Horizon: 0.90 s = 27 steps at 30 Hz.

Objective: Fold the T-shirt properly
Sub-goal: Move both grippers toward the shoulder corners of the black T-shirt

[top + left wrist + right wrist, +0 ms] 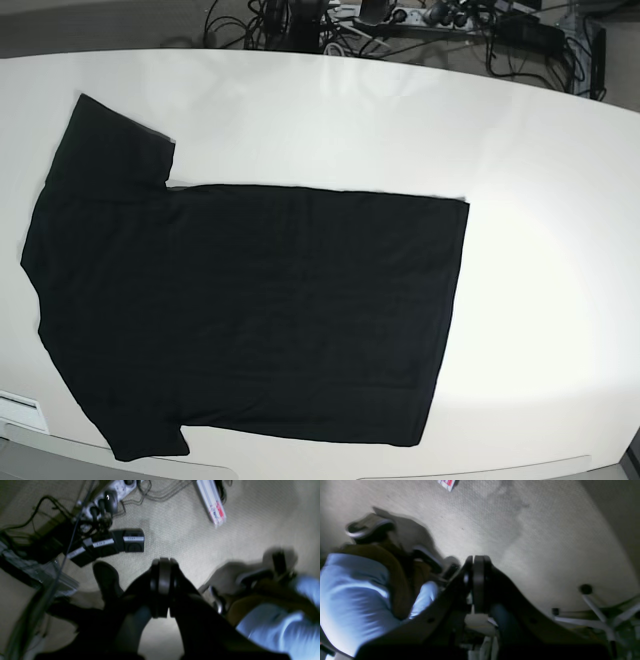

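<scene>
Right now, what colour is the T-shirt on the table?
Plain black, no print showing. The T-shirt shows best in the base view.

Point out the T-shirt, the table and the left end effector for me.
T-shirt (pixel 250 310), base view, middle of its plain black body.
Table (pixel 540 300), base view, bare white top beside the shirt's hem.
Left end effector (pixel 163 562), left wrist view, closed fingertips.

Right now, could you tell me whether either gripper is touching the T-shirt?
Apart: the base view shows the T-shirt lying flat on the table with no gripper anywhere near it.
</scene>
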Tool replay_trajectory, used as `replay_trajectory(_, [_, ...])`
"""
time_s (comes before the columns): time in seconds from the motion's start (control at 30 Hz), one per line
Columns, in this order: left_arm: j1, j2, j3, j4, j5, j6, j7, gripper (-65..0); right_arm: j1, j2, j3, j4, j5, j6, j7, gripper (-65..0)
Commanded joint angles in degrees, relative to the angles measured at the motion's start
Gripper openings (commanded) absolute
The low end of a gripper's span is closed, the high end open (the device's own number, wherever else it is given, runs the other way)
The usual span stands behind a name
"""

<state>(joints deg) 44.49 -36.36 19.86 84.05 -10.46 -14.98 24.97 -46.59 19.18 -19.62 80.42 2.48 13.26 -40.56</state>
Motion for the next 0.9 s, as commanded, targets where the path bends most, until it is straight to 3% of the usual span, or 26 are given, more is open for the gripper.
replay_trajectory(0.0, [2.45, -2.51, -0.57, 4.09, 0.87, 0.37, 0.48, -65.0, -3.34, 1.6, 0.11, 5.05, 0.42, -0.68, 0.2, -65.0])
replay_trajectory(0.17, [13.44, -9.03, -7.02, 20.5, 4.44, 1.31, 3.54, -65.0, -17.66, 7.89, 0.11, 26.84, -2.95, -7.45, 0.13, -65.0])
replay_trajectory(0.3, [21.79, -11.65, -16.37, 31.04, 4.46, 1.25, 4.31, -65.0, -27.74, 8.61, 0.15, 39.12, -13.03, -13.11, -1.62, -65.0])
replay_trajectory(0.4, [25.79, -11.74, -24.79, 38.47, 4.44, 0.35, 5.16, -65.0, -28.41, 8.61, 0.15, 45.68, -19.12, -17.11, -2.99, -65.0])
replay_trajectory(0.47, [27.06, -11.87, -29.92, 42.91, 4.44, 0.2, 5.09, -65.0, -28.41, 8.61, 0.15, 48.94, -19.26, -19.02, -6.1, -65.0])
replay_trajectory(0.6, [27.32, -11.74, -38.27, 49.44, 4.26, 0.24, 4.94, -65.0, -28.41, 8.59, 0.15, 52.87, -21.27, -22.6, -5.35, -65.0])
replay_trajectory(0.73, [25.62, -11.76, -43.76, 50.95, 4.2, 0.7, 2.21, -65.0, -28.41, 8.61, 0.15, 54.58, -29.75, -27.21, -5.35, -65.0])
replay_trajectory(0.87, [20.79, -12.33, -44.63, 50.95, 4.0, -0.46, 0.7, -65.0, -28.41, 8.61, 0.17, 54.58, -34.21, -28.92, -2.86, -65.0])
